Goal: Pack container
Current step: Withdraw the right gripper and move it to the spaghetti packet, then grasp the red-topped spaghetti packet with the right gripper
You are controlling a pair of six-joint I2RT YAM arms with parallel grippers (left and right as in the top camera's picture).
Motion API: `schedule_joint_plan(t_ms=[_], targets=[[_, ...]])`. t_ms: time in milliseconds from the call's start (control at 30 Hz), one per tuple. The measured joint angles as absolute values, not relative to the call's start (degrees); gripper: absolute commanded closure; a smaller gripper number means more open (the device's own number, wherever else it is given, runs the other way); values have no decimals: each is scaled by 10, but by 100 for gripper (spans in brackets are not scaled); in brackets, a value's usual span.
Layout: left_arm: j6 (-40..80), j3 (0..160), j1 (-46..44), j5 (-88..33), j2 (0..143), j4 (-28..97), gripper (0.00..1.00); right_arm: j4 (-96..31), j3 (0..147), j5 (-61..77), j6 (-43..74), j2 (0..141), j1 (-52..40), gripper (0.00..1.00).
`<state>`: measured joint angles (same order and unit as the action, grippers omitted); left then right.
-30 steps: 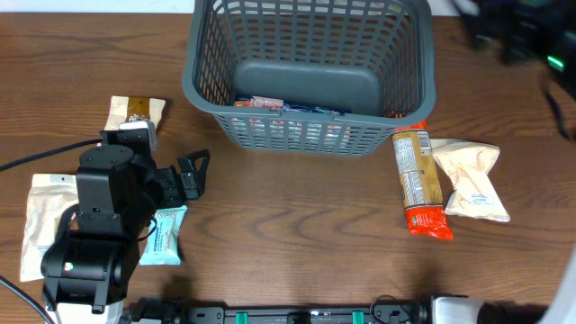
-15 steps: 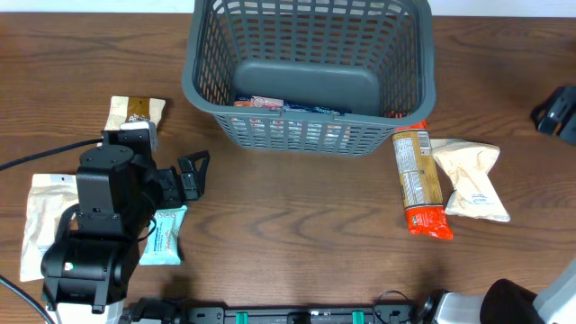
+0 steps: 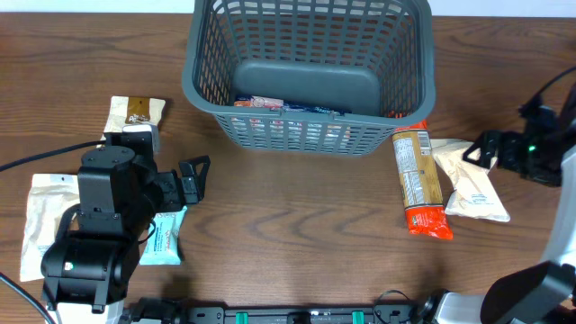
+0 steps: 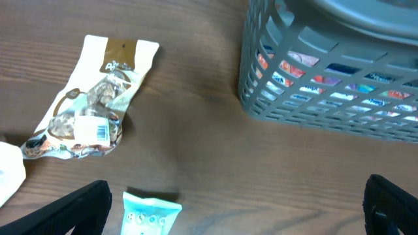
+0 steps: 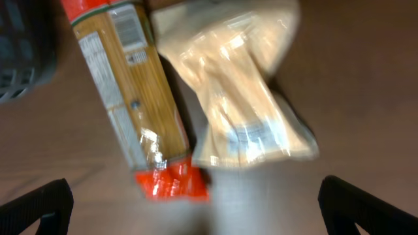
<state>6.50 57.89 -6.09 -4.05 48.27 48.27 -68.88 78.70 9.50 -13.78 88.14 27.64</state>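
The table [image 3: 297, 234] is of dark brown wood with a clear grain, and it fills nearly the whole overhead view. At its near edge runs a black rail [image 3: 297, 315] with small green parts. A thin black cable [image 3: 36, 160] hangs above the wood at the left.

The basket [image 3: 306, 135] stands at the far middle of the table, upright. It is dark grey with slotted sides. Some colourful packets [image 3: 270, 103] lie on its bottom against the near wall, and the left wrist view shows them through the slots.

The left gripper [image 3: 196, 178] is well above the table, to the left of the basket and apart from it. Its fingers [image 4: 78, 205] stand wide and hold nothing. A light blue bar [image 3: 164, 236] lies below it, on the near side. Farther off lies a small clear bag of nuts [image 3: 135, 112] with a brown top. A white pouch [image 3: 40, 220] lies at the far left, partly under the arm.

On the right, a long yellow packet [image 3: 418, 180] with red ends lies with its far end beside the basket's near right corner. A beige pouch [image 3: 470, 184] touches it on the right. The right gripper [image 3: 477, 151] hangs above this pouch with the fingers [image 5: 32, 209] spread, empty. The right wrist view is blurred.
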Motion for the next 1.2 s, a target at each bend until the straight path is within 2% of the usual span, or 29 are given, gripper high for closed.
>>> schedule_joint_plan(t_ms=[200,367,833,1200], targets=[[61,579,-61,-41,483,491,1,-531,659,130,-204,881,276,1],[61,579,-61,-41,483,491,1,-460,588,137,-217,881,269,1],[61,579,-61,-41,487,491,1,-459,569,129,-209,910,140,1],[61,579,-61,-41,515,491,1,-442,566,123,-192,939,121,1]])
